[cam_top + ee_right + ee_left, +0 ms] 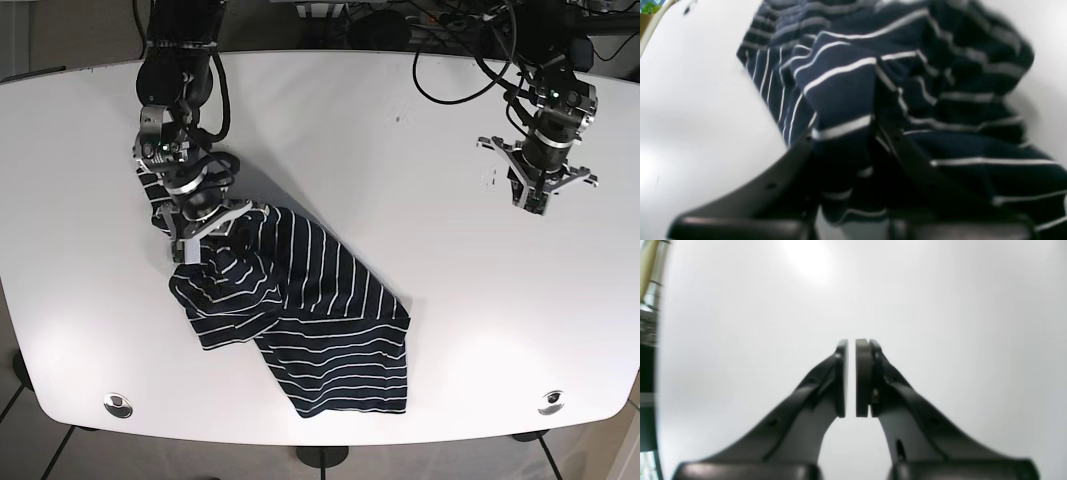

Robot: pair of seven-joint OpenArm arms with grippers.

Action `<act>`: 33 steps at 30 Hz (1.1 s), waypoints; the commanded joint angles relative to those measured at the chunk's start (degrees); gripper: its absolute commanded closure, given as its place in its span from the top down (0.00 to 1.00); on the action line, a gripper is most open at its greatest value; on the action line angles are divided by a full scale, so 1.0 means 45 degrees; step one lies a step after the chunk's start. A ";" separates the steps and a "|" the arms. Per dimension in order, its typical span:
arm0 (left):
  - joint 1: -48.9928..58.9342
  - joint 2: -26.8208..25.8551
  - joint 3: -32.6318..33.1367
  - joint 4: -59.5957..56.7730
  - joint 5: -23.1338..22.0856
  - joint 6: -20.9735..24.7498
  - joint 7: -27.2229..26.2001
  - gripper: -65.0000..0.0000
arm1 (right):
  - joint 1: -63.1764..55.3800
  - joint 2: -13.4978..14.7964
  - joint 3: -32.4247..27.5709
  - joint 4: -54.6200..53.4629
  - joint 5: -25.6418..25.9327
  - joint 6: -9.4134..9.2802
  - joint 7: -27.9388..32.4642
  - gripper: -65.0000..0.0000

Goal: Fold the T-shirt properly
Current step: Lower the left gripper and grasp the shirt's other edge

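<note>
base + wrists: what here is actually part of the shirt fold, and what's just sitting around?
In the job:
- striped T-shirt, bunched, not flat
- right gripper, shut on a fold of the shirt
- left gripper, nearly shut, holding nothing, over bare table

Just there:
- white table
- cables along the far edge

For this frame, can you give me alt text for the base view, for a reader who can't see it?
A navy striped T-shirt lies crumpled on a white table, one bunched edge pinched by the right gripper at image left. The left gripper hovers over bare table at image right, holding nothing.
</note>
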 commanded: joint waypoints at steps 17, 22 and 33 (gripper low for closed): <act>-0.9147 0.0484 0.2670 -1.1243 -0.0182 0.2151 -0.0593 0.82 | 0.0032 0.0025 -0.0046 0.1345 0.0191 0.0136 0.0406 0.03; -1.0963 0.0484 0.2670 -1.6049 -0.0182 0.2951 -0.2312 0.82 | 0.0032 0.0005 -0.0046 0.1345 0.0191 0.0136 0.0426 0.03; -1.1628 0.1266 0.2631 -1.9975 -0.0182 0.2991 -0.4832 0.63 | 0.0013 0.0122 -0.0026 0.1325 0.1226 0.0097 0.0406 0.03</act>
